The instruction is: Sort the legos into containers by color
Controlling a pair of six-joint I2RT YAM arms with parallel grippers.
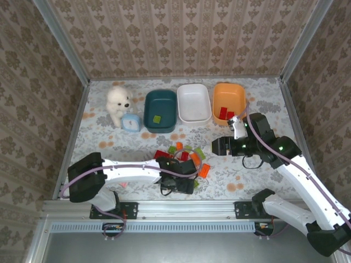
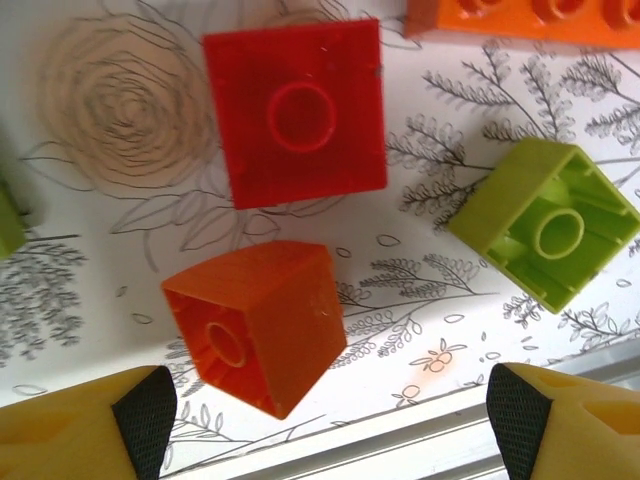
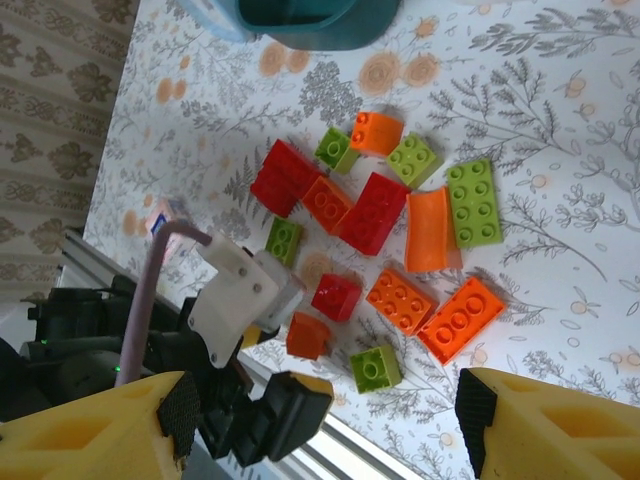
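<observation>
The legos (image 1: 184,156) lie in a loose red, orange and light green pile on the near middle of the table. My left gripper (image 2: 330,420) hangs open over the pile's near edge. An orange-red brick (image 2: 255,325) lies tipped on its side just ahead of the left fingers (image 2: 145,415), untouched. A red brick (image 2: 297,110) and a green brick (image 2: 545,222) lie beyond it. My right gripper (image 3: 330,420) is open and empty, high above the pile. Of the containers, the teal tub (image 1: 160,111) holds a green brick, the white tub (image 1: 193,103) looks bare, and the orange tub (image 1: 228,101) holds red bricks.
A white plush dog (image 1: 118,104) and a light-blue round object (image 1: 131,123) stand left of the teal tub. A small pink-and-white card (image 3: 160,215) lies near the left arm. A metal rail (image 2: 400,450) runs along the near edge; patterned walls close in the other sides.
</observation>
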